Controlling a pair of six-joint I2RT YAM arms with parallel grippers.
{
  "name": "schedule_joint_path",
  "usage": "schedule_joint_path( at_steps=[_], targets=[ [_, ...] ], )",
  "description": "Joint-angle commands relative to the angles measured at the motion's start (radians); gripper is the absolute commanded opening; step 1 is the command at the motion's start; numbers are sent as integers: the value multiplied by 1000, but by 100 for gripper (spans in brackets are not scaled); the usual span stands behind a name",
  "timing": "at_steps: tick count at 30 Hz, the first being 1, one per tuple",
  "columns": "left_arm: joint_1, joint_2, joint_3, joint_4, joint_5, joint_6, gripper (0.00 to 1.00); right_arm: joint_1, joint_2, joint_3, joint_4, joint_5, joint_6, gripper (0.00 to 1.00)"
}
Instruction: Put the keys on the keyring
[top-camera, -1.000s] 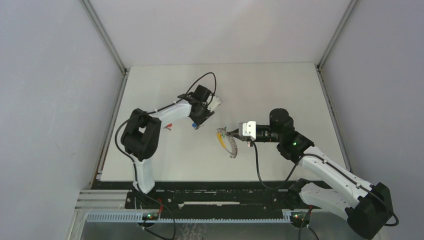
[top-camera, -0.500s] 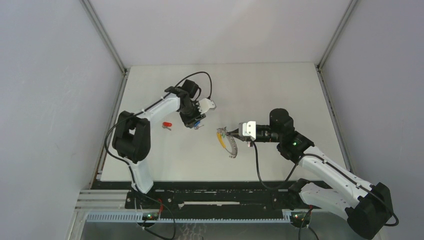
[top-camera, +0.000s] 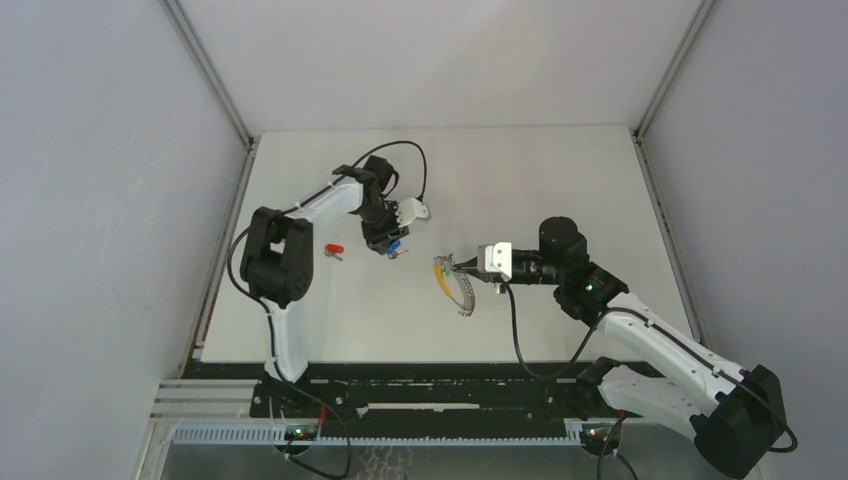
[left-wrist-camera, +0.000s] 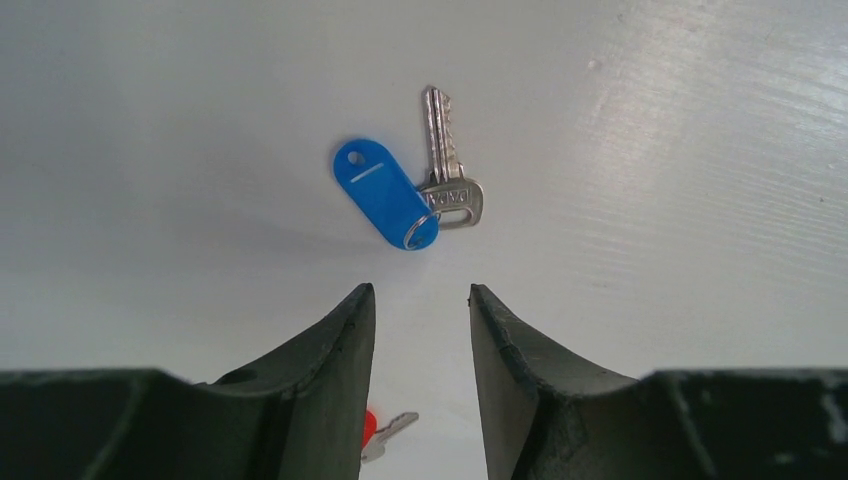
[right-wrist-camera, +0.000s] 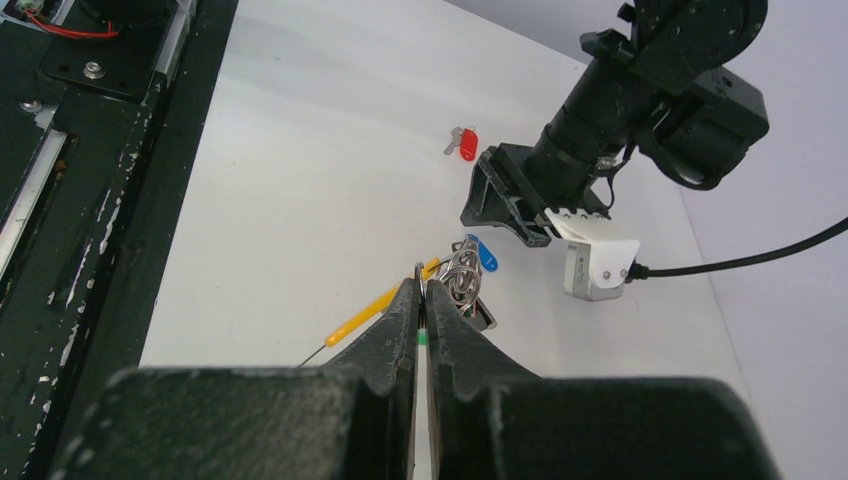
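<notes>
On the white table (top-camera: 560, 170), furthest left, lies the red key (top-camera: 334, 249), well apart from everything to its right. In the left wrist view only its red head and a bit of silver blade show at the bottom edge, between the fingers (left-wrist-camera: 340, 340). Just right of it, the left gripper (top-camera: 385, 243) points down at the table with its jaws apart and nothing between them. The blue key (top-camera: 397, 246) lies flat just beyond the fingertips, touching neither. From above this key is only a blue speck with a bit of silver beside it. The left wrist view shows it as a silver key joined by a small ring to a long blue plastic tag with a white line and a hole at one end. There is stamped lettering across the silver head, too small to read. Further right, near the table's middle, is the keyring (top-camera: 455, 282), its yellow tab (top-camera: 441, 278) pointing toward the near side and its bead chain curving nearer. The right gripper (top-camera: 462, 265) reaches in from the right, its jaws pressed together and clamped on the thin ring. The right wrist view shows the ring wire rising from the closed tips, with the bunched chain just behind them. The ring is raised off the table.
</notes>
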Motion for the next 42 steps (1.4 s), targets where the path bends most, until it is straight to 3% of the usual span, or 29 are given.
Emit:
schedule_joint_path(
  at_steps=[1, 21, 27, 33, 42],
  targets=[
    [1, 29, 51, -21, 43, 54, 44, 4, -17, 1, 43, -19, -7, 0],
    [-25, 88, 68, 4, 60, 49, 40, 4, -21, 1, 43, -27, -5, 0],
    [-36, 77, 59, 7, 62, 38, 34, 4, -19, 2, 43, -31, -4, 0],
    [-48, 56, 64, 8, 70, 25, 26, 4, -20, 1, 43, -33, -6, 0],
    [-61, 30, 46, 6, 83, 3, 4, 4, -26, 1, 41, -34, -7, 0]
  ],
)
